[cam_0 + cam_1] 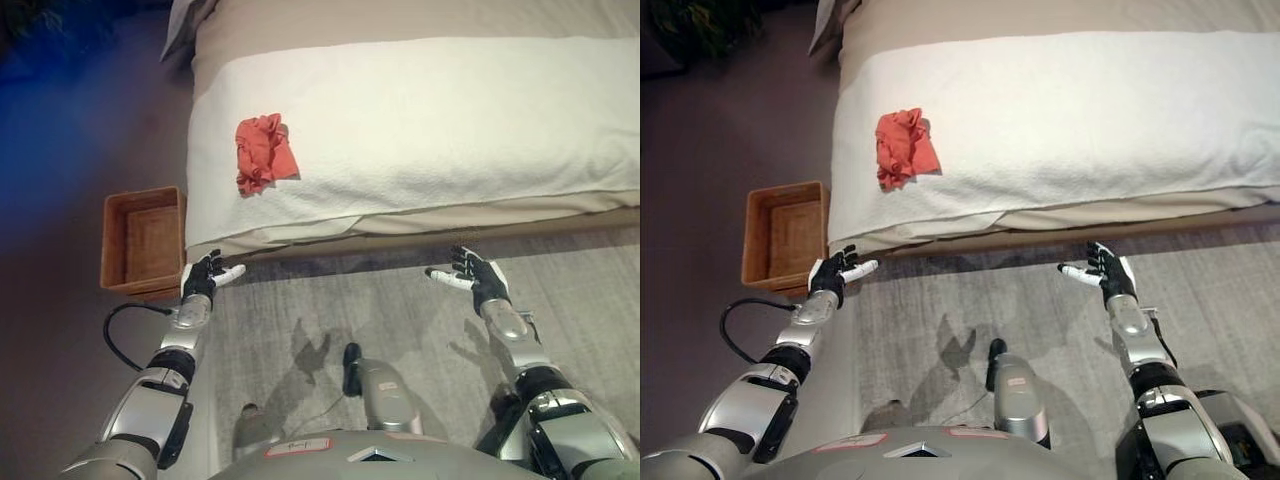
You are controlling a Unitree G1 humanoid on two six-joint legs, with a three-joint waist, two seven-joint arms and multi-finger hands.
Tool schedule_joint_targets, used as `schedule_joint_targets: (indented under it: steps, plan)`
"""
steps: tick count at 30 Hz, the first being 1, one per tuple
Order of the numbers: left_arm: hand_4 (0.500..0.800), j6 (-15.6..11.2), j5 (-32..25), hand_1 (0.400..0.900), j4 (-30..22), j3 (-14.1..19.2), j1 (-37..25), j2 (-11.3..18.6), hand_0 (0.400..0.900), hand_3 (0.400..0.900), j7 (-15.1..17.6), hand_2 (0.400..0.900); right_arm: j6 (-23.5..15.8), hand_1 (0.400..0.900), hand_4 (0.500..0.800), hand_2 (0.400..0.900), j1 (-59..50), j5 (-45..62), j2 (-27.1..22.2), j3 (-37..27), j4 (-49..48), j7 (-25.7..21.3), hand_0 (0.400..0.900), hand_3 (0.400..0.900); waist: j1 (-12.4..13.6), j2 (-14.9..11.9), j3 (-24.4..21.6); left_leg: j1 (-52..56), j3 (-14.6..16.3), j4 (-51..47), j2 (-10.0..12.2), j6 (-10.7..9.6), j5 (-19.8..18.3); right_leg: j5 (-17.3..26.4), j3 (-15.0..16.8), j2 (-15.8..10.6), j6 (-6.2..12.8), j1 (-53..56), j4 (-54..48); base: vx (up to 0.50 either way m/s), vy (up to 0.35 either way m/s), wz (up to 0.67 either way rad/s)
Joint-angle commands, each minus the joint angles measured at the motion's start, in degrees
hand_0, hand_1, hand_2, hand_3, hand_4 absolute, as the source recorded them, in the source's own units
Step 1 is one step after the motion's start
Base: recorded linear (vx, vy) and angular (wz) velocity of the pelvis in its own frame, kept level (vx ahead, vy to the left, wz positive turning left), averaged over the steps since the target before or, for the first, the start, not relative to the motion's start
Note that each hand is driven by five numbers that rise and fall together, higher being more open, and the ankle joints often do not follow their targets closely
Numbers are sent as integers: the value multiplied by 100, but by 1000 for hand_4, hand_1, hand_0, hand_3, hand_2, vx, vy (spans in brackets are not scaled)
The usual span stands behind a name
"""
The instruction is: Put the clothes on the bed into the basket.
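A crumpled red cloth (pixel 264 152) lies on the white cover of the bed (pixel 450 120), near its left end. An empty brown wicker basket (pixel 142 240) stands on the floor just left of the bed's corner. My left hand (pixel 205 275) hovers low beside the basket's right rim, fingers spread and holding nothing. My right hand (pixel 474 274) is held out over the grey rug in front of the bed's edge, also open and empty. Both hands are well short of the cloth.
A grey rug (pixel 400 320) covers the floor in front of the bed. Dark bare floor lies to the left of the basket. A grey bedcover corner (pixel 180 25) shows at the bed's far left end.
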Motion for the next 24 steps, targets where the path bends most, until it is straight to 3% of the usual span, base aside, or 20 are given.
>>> schedule_joint_targets:
  steps: [1, 3, 5, 7, 10, 15, 17, 19, 20, 21, 22, 24]
  plan:
    - [800, -412, -136, 900, -215, -165, -856, 378, 900, 900, 107, 900, -443, 900, 800, 900, -232, 214, -354, -30, 149, -245, 900, 900, 138, -307, 252, -489, 643, 1754, -835, 539, 305, 905, 804, 13, 316, 628, -1248, 193, -135, -24]
    - [800, -404, -130, 900, -124, -206, -915, 362, 900, 900, 132, 900, -445, 900, 800, 900, -295, 223, -333, 15, 235, -274, 900, 900, 301, -417, 377, -1278, 812, 1556, -842, 656, 56, 842, 943, 39, 361, 867, -1291, 199, -43, -49]
    - [800, -412, -119, 900, -41, -221, -929, 374, 900, 900, 153, 900, -455, 900, 800, 900, -304, 188, -314, 41, 288, -319, 900, 900, 465, -425, 437, -1806, 691, 765, -651, 592, 405, 814, 1051, 86, 434, 998, -1275, 251, 112, -62]
    - [800, -434, -117, 900, 3, -177, -904, 399, 900, 900, 184, 900, -512, 900, 800, 900, -279, 166, -269, 18, 254, -401, 900, 900, 667, -189, 458, -1833, 347, -942, -282, 427, 1033, 614, 1191, 313, 543, 1249, -1296, 386, 236, -66]
    - [800, -436, -94, 900, 196, -50, -858, 396, 900, 900, 186, 900, -578, 900, 800, 900, -157, 119, -227, -8, 241, -447, 900, 900, 774, -66, 499, -1440, 318, -2502, -25, 271, 1407, 265, 1452, 456, 534, 1611, -1193, 342, 146, -69]
    - [800, -480, -200, 900, 397, 149, -726, 483, 900, 900, 235, 900, -576, 900, 800, 900, -331, 147, -167, 200, 437, -376, 900, 900, 914, 114, 384, -1426, -73, -2481, 144, 152, 1412, -210, 2252, 562, 601, 2017, -1008, 274, 210, -117]
    - [800, -507, -249, 900, 484, 217, -704, 594, 900, 900, 244, 900, -554, 900, 800, 900, -711, 171, -76, 455, 554, -317, 900, 900, 1038, 172, 335, -1335, -108, -2216, 170, 140, 1388, -387, 2571, 444, 660, 2146, -985, 232, 319, -149]
    - [800, -531, -366, 900, 453, 339, -594, 715, 900, 900, 326, 900, -476, 900, 800, 900, -1080, 89, -97, 719, 543, -278, 900, 900, 1153, 265, 247, -1326, -106, -2012, 212, 206, 1195, -544, 2775, 92, 832, 2050, -820, 187, 428, -144]
    - [800, -519, -395, 900, 419, 346, -602, 694, 900, 900, 322, 900, -478, 900, 800, 900, -1082, -14, -77, 733, 493, -279, 900, 900, 1214, 321, 200, -1243, -103, -2040, 211, 219, 1223, -498, 2761, -103, 945, 1992, -676, 205, 406, -94]
    - [800, -481, -332, 900, 436, 243, -744, 746, 900, 900, 357, 900, -480, 900, 800, 900, -1192, 5, 0, 746, 492, -321, 900, 900, 1253, 280, 223, -1279, 164, -1827, 144, 237, 1103, -436, 2702, -292, 1027, 2008, -630, 175, 342, -108]
    - [800, -551, -134, 900, 369, 115, -814, 897, 900, 900, 473, 900, -510, 900, 800, 900, -1445, 95, 140, 778, 451, -370, 900, 900, 1350, 235, 364, -1298, 444, -1564, 152, 256, 903, -206, 2319, -556, 1108, 1698, -470, -27, 215, -128]
    - [800, -517, 109, 900, 277, 27, -988, 1053, 900, 900, 716, 900, -525, 900, 800, 900, -1776, -19, 299, 1001, 301, -424, 900, 900, 1526, 206, 543, -1333, 809, -1616, 359, 214, 941, 276, 1255, -927, 1220, 1124, -487, -135, 128, -110]
